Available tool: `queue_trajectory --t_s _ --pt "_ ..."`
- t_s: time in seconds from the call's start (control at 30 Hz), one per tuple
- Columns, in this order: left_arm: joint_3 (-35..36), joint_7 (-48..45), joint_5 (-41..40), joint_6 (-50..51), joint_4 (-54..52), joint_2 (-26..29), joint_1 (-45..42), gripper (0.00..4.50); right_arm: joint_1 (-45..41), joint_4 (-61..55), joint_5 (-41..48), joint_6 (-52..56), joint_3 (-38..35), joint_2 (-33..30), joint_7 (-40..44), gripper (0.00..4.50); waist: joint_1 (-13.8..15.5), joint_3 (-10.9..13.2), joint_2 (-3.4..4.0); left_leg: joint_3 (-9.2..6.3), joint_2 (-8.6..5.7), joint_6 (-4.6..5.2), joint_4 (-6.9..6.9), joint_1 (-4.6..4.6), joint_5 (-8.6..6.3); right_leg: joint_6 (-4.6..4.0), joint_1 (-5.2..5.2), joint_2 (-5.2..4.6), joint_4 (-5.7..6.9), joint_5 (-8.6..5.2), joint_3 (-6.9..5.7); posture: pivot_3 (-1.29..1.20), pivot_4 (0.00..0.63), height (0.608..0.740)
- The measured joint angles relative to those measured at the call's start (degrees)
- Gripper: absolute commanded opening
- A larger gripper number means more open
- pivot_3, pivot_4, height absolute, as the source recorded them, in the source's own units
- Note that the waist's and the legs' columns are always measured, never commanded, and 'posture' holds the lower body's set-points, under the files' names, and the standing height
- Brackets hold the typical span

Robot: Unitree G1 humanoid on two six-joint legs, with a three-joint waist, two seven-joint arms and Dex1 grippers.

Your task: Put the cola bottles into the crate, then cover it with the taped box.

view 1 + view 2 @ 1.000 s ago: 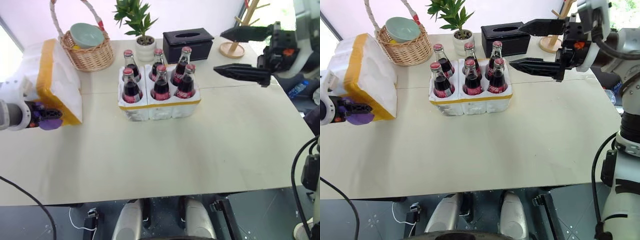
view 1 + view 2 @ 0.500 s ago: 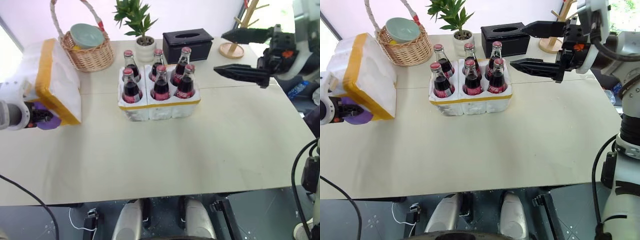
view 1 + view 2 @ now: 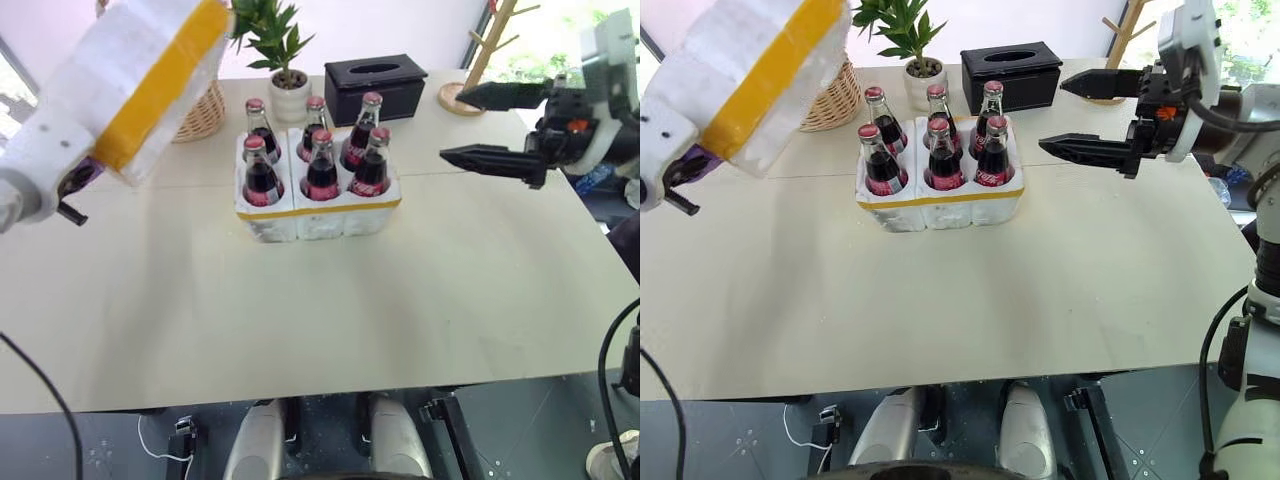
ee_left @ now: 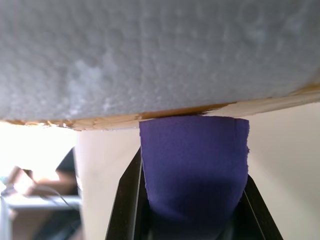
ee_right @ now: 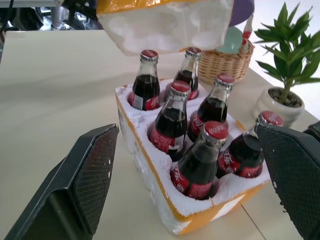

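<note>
My left tool (image 4: 192, 220) grips the box (image 3: 130, 85) by its purple disc (image 4: 194, 165), upper left; the crate (image 3: 318, 205) lies lower right of it. Right tool (image 3: 480, 125) gapes empty.

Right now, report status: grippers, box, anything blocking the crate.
Left gripper shut on taped box's purple disc; taped box airborne. Right gripper open, beside crate. Six cola bottles seated. Nothing blocking.

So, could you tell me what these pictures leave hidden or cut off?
- Taped box: its upper part is cut by the head views' top edge; the shipping label cannot be seen.
- Wicker basket: mostly behind the lifted box.
- Left gripper: its fingertips are covered by the purple disc in the left wrist view.
- Crate: its wells are blocked by the cola bottles.
</note>
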Motion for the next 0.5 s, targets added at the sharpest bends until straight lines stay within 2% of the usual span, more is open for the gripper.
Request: queue_trajectory --t_s 0.13,0.27,0.5 --pt "-3.59 -0.29 7.54 -8.65 1.99 -4.84 -8.08 0.35 0.75 -0.39 0.12 0.09 -0.71 -0.1 -1.49 4.5 0.19 0.0 -0.01 0.06 0.01 0.14 0.19 -0.1 0.02 0.02 0.04 0.05 0.04 0.01 -0.03 0.0 0.15 0.736" --pt "-7.7 -2.97 15.37 -21.63 7.32 -9.78 -16.35 0.35 1.89 -1.07 0.39 0.26 -1.72 -0.25 -2.77 4.5 0.58 0.0 -0.01 0.23 0.03 0.36 0.6 -0.13 -0.1 0.08 0.17 0.07 0.12 0.03 -0.07 0.0 0.15 0.736" --pt "-14.51 -8.9 27.89 -42.06 17.36 -14.7 -23.12 0.35 3.76 -1.65 0.41 0.53 -3.14 -0.79 -4.34 4.5 1.02 0.0 -0.01 0.28 0.07 0.51 0.88 -0.22 -0.18 0.22 0.23 0.06 0.12 0.11 -0.07 0.0 0.15 0.736"
